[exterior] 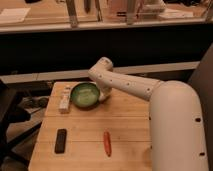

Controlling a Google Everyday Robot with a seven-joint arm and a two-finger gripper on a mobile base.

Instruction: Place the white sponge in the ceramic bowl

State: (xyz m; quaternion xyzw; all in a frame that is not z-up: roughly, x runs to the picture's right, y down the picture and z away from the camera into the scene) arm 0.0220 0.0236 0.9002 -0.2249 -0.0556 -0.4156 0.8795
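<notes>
The round, glossy ceramic bowl [84, 95] is green, paler toward its centre; the plank-lined wooden table [127, 125] under it is pale honey-brown. At the bowl's 9 o'clock lies a long white tube [64, 99] with greyish marks; at its 3 o'clock, by the rim, sits the off-white gripper [104, 94] of the plain white robot arm [130, 86]. At the table's 7 o'clock is a flat black rectangular block [60, 140]; at 6 o'clock, a slim orange-red stick [107, 143].
</notes>
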